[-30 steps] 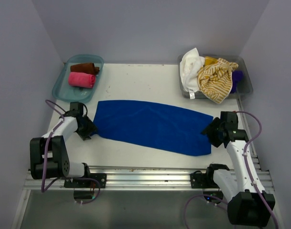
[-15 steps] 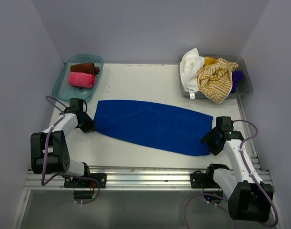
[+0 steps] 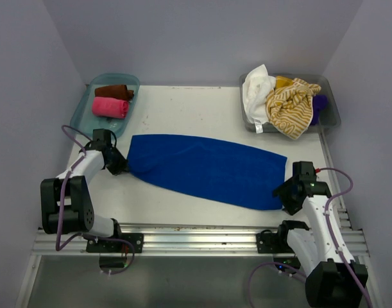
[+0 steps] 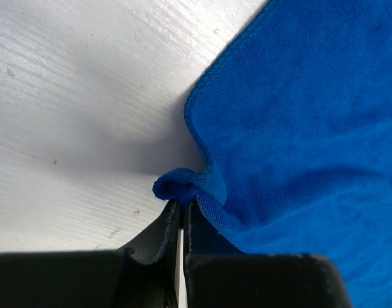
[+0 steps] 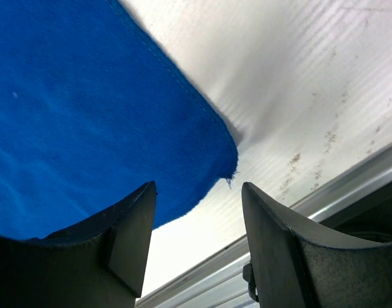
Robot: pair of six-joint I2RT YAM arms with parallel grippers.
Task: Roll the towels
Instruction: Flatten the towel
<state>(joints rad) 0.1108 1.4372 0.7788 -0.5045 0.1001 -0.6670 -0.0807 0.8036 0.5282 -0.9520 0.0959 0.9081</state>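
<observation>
One blue towel (image 3: pixel 205 170) lies spread flat across the middle of the table (image 3: pixel 183 109). Its long axis runs left to right, and the right end sits nearer the arm bases than the left end.

Left gripper (image 4: pixel 181 208): clenched on the towel. The wrist view shows both fingers pressed together with a small fold of the towel's left edge bunched between the tips. The rest of the cloth stays flat on the table.

Right gripper (image 5: pixel 197 218): released, fingers spread wide, at the towel's near-right corner. In the wrist view one finger is over blue cloth and the other is over bare table, with the rounded corner showing in the gap. Nothing is between the pads. Can't tell whether the tips touch the surface.

Teal tray (image 3: pixel 83 122), far left, holds two rolled pieces: the brown towel (image 3: pixel 113 92) at the back and the pink towel (image 3: pixel 110 107) just in front, side by side.

Clear bin (image 3: pixel 330 115), far right, holds a loose heap. The white towel (image 3: pixel 256 90) is on the left, the yellow striped towel (image 3: pixel 290 106) drapes over the front rim, and the purple towel (image 3: pixel 319 106) peeks out at the right.

A metal rail (image 3: pixel 196 234) runs along the near table edge.
</observation>
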